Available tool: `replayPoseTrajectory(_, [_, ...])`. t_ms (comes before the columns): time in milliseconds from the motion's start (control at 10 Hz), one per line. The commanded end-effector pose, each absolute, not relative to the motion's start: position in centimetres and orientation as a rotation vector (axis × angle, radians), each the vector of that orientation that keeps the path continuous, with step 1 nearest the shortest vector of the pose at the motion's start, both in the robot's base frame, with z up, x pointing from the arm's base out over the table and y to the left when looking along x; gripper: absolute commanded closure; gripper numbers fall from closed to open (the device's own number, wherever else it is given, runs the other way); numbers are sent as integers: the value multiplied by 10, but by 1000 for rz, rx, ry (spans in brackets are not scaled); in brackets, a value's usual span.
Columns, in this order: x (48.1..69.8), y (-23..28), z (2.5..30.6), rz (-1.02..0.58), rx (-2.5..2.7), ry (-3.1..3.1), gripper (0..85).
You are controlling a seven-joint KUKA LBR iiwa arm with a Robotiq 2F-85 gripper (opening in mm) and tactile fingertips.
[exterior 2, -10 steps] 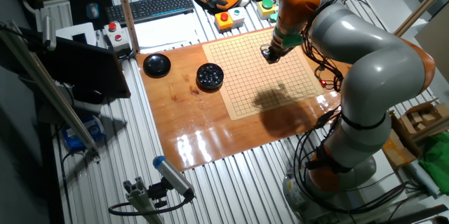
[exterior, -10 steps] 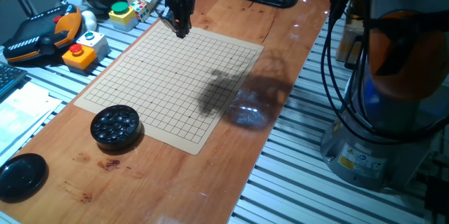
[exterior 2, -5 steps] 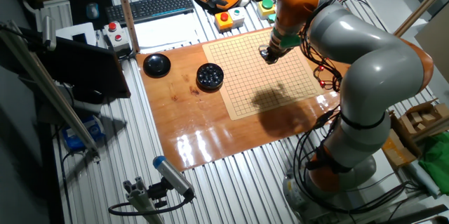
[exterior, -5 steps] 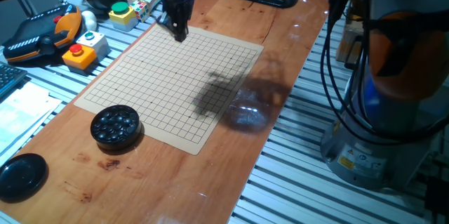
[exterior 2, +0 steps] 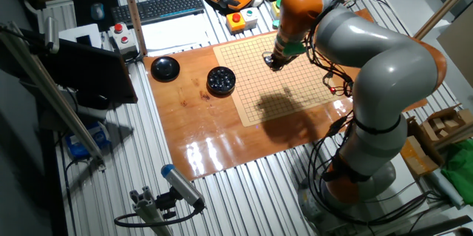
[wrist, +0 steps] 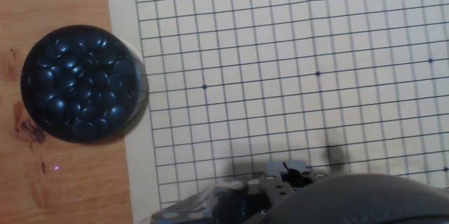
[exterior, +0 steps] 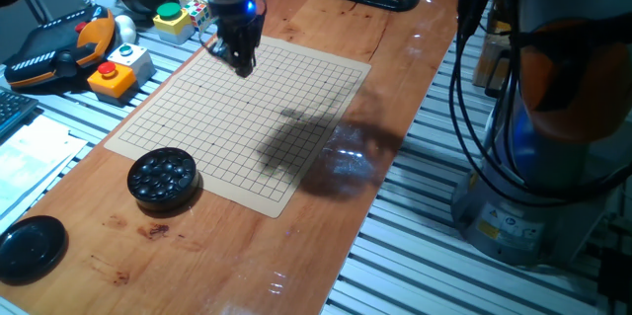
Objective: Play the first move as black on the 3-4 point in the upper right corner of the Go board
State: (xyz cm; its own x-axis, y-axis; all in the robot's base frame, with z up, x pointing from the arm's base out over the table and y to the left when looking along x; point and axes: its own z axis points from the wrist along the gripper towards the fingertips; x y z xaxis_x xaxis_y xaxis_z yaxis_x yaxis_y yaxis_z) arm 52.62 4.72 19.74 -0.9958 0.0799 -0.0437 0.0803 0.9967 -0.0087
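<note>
Nowhere legible writing; claw (exterior: 240, 61) above Go board (exterior: 247, 118).

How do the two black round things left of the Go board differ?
The bowl sits open and heaped with glossy black stones; the lid holds none and shows a shallow, hollow inside. The bowl touches the board edge; the lid lies apart from it, near the wooden panel's corner. The bowl looks taller, the lid flatter. Both are round, black and rest on the wood.
</note>
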Motion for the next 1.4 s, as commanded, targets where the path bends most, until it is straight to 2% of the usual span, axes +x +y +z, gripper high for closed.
replayPoseTrajectory(0, [526,51,193,-14,115,3097,843])
replayPoseTrajectory(500, [525,79,189,-211,19,3096,843])
replayPoseTrajectory(800, [529,82,183,-119,107,3099,843])
replayPoseTrajectory(1300, [527,90,172,-85,85,3085,843])
